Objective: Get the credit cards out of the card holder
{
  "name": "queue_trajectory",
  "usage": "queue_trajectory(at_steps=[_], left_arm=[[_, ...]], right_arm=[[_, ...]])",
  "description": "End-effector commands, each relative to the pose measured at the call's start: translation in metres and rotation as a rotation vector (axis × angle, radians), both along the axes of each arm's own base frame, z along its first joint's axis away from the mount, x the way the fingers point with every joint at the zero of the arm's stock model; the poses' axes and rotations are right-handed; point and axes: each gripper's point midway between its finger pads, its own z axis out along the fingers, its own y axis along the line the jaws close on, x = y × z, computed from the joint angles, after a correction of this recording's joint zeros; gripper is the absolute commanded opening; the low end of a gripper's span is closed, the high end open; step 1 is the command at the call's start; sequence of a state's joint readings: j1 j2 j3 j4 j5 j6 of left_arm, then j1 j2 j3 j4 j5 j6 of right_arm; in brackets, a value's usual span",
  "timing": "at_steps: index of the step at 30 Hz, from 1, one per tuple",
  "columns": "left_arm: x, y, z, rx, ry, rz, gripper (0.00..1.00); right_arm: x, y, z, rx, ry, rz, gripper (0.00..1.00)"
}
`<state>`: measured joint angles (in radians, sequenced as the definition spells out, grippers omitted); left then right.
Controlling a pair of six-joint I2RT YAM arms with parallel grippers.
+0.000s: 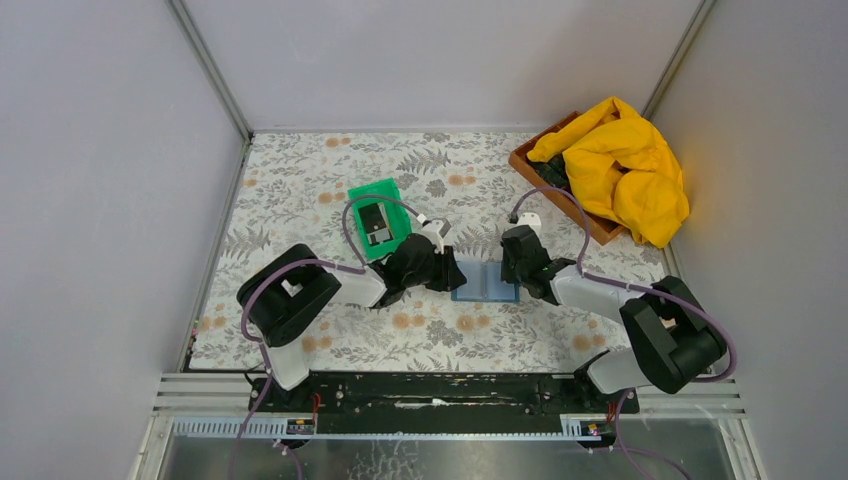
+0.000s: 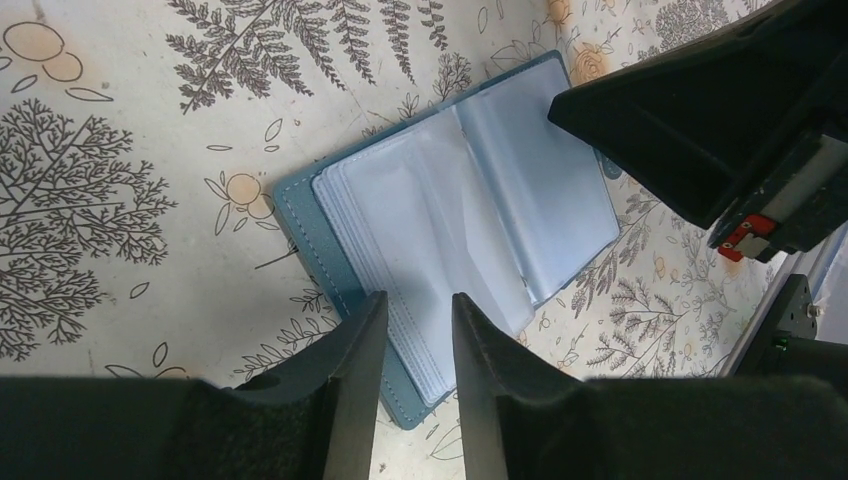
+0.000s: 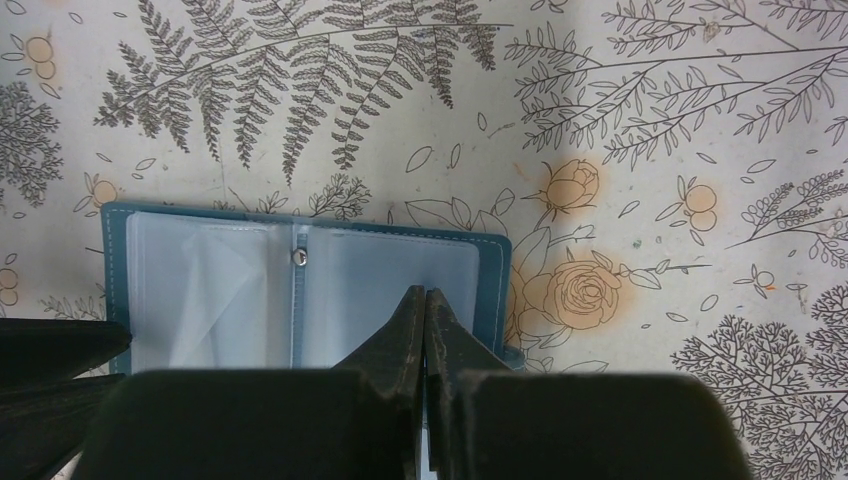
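The blue card holder (image 1: 485, 281) lies open and flat on the floral tabletop between my two grippers. Its pale clear sleeves show in the left wrist view (image 2: 450, 230) and the right wrist view (image 3: 300, 290), and no dark card shows in them. My left gripper (image 1: 450, 270) is open, its fingertips (image 2: 419, 297) just over the holder's near left edge with nothing between them. My right gripper (image 1: 508, 268) is shut, its tips (image 3: 427, 292) resting on the holder's right panel. Dark credit cards (image 1: 373, 222) lie in the green tray (image 1: 390, 195).
A wooden box (image 1: 530, 165) holding a yellow cloth (image 1: 620, 165) stands at the back right. Grey walls close in the table on the left, back and right. The green tray is just behind my left arm.
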<state>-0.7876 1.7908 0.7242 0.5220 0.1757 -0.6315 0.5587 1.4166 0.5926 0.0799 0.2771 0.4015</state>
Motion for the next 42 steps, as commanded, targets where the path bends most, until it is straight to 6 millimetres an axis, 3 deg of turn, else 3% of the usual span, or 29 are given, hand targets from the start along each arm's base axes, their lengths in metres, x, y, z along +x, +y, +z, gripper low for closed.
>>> queue_trajectory(at_steps=[1,17,28,42], left_arm=[[0.010,-0.013,0.018,-0.058,-0.044,-0.009,0.38],[0.003,-0.027,0.017,-0.110,-0.002,-0.063,0.40],[0.008,-0.045,0.039,-0.187,-0.013,-0.088,0.41],[0.007,-0.063,0.041,-0.207,-0.011,-0.114,0.41]], right_arm=[[0.014,0.007,0.010,0.036,-0.017,-0.014,0.00],[0.013,0.007,0.003,0.034,0.008,-0.008,0.00],[0.012,0.010,-0.002,0.047,0.026,-0.003,0.00],[0.012,0.007,0.001,0.066,0.020,-0.020,0.00]])
